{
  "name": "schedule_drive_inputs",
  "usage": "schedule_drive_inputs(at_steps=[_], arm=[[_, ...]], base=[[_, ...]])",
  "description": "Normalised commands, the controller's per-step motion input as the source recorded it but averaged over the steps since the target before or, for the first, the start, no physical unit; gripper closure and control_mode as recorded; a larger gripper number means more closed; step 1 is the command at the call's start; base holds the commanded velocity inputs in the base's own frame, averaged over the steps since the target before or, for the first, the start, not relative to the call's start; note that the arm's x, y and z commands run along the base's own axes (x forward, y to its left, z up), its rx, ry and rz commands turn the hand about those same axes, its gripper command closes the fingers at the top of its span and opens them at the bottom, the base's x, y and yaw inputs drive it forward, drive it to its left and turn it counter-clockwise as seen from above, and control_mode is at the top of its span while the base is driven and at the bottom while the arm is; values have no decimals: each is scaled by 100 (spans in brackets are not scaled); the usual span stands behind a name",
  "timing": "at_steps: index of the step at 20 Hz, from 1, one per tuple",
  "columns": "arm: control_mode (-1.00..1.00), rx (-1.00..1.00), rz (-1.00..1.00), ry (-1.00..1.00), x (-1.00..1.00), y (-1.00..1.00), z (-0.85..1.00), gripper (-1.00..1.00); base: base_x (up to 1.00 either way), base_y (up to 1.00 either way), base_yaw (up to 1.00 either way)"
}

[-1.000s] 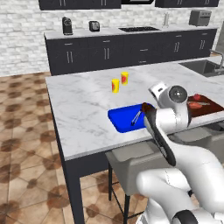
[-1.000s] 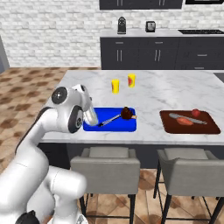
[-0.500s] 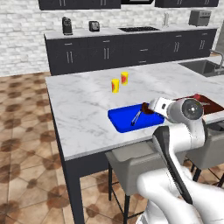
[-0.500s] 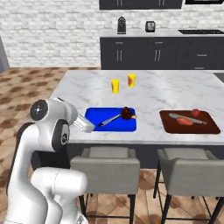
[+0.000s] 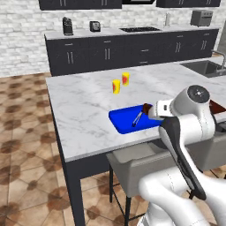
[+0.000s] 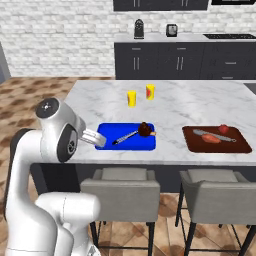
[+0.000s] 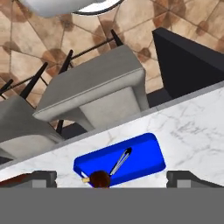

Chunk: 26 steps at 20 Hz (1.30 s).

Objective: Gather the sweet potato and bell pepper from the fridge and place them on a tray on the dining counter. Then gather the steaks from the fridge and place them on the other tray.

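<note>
A marbled dining counter (image 6: 200,105) holds a blue tray (image 6: 107,131) near its front edge, with a dark brown rounded item (image 6: 145,129) and a slim utensil (image 6: 125,137) lying in it. Well to the right sits a brown tray (image 6: 242,146) carrying the red bell pepper (image 6: 223,129) and an orange piece (image 6: 212,139). The gripper (image 7: 111,178) hangs above the blue tray, fingers spread wide, holding nothing. Two yellow cups (image 6: 131,98) stand behind.

Dining counter (image 6: 200,102) w/ blue tray (image 6: 107,141), brown tray (image 6: 240,147), 2 cups (image 6: 132,98).
</note>
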Motion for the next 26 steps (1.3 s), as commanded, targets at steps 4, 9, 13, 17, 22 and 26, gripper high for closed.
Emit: schedule_drive_inputs(at_steps=[4, 9, 13, 17, 22, 26], arm=[[-100, 7, 3, -4, -54, 0, -57, -100], [-100, 2, 1, -2, -21, 0, -21, -100], [-100, 0, 0, 0, 0, 0, 0, -100], [-100, 4, 0, -1, 0, 0, 0, -100], [-100, 1, 0, -5, -1, 0, 0, -100], [100, 0, 0, -1, -3, 2, 0, -100]], base=[[0, 0, 0], [0, 0, 0], [0, 0, 0], [0, 0, 0], [0, 0, 0], [-23, 9, 0]])
